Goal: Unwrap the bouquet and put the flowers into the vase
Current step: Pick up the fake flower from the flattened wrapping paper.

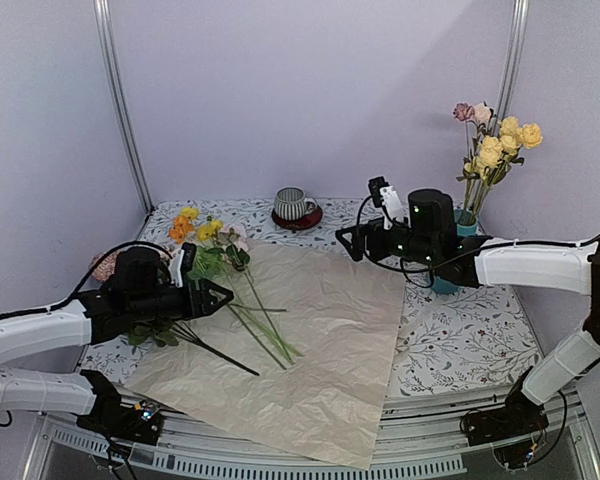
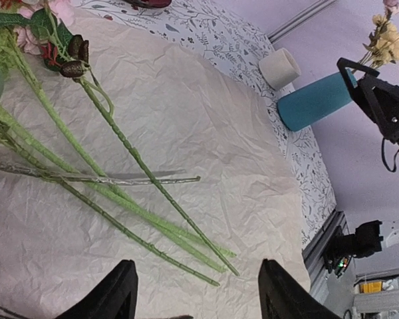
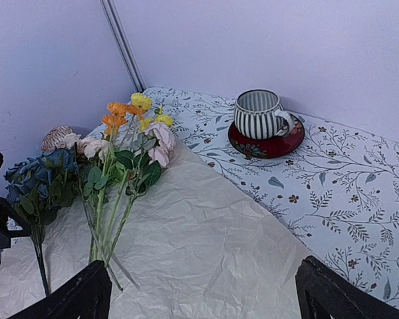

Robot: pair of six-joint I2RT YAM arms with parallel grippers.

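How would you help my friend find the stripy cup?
Start at the big crinkled paper spread in the middle of the table, then look just beyond its far edge. There the cup sits on a dark red saucer. It has grey-and-white stripes up its sides, while the mug beside the teal vase is plain cream with no saucer.

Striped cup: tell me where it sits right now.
In the top view the striped cup stands on a red saucer at the back centre of the table, just beyond the far edge of the spread paper, right of the loose flowers.
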